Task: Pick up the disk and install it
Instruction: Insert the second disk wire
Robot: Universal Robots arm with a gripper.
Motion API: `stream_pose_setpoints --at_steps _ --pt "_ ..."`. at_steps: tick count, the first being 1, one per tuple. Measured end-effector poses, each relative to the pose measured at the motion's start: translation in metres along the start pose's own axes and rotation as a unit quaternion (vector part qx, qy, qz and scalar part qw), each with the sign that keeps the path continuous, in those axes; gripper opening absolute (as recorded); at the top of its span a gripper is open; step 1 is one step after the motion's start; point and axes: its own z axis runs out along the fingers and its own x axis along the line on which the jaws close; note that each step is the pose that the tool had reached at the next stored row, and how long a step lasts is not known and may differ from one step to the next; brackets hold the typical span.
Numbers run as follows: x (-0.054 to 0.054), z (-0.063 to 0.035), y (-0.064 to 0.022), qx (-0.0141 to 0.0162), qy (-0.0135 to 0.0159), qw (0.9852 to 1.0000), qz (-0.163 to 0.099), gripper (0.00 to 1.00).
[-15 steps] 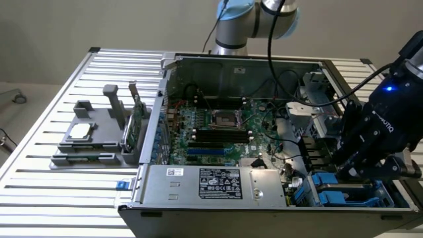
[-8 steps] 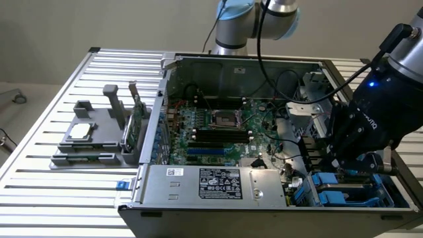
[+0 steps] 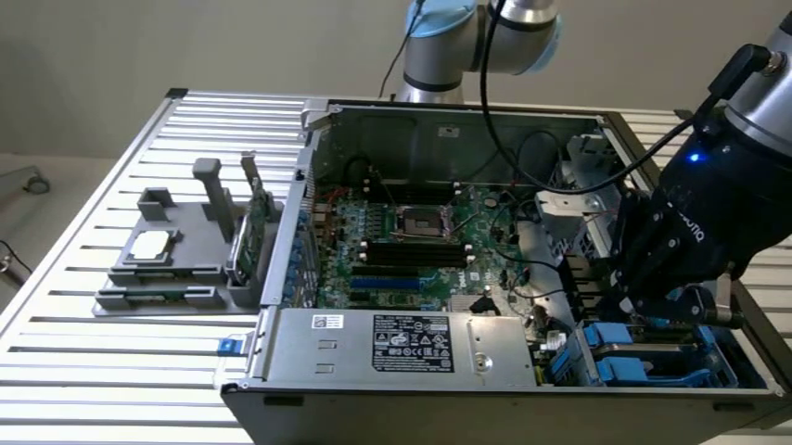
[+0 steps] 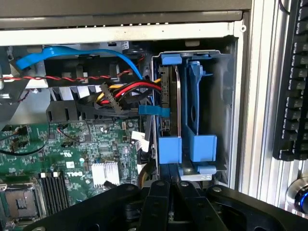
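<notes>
The disk [image 4: 168,144] stands on edge in the drive bay at the corner of the open computer case [image 3: 433,116], its silver body framed by a blue carrier [image 3: 615,337]. My gripper [image 4: 174,173] reaches down into that bay, and its two black fingers are pressed together on the near end of the disk's carrier. In the exterior view the gripper [image 3: 637,311] hangs low at the case's right side, just above the blue carriers. A second blue carrier [image 4: 199,110] sits in the slot beside the disk.
Red, yellow and blue cables [image 4: 125,91] run close to the bay. The motherboard [image 3: 396,241] fills the case floor, with the power supply [image 3: 409,343] at the front. A grey fixture [image 3: 173,264] with a chip and a green card stands on the slatted table at the exterior view's left. A keyboard [image 4: 293,96] lies outside the case.
</notes>
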Motion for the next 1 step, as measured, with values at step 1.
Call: stream_pose_setpoints --at_steps 1 --pt "0.0 0.0 0.0 0.0 0.0 1.0 0.0 0.11"
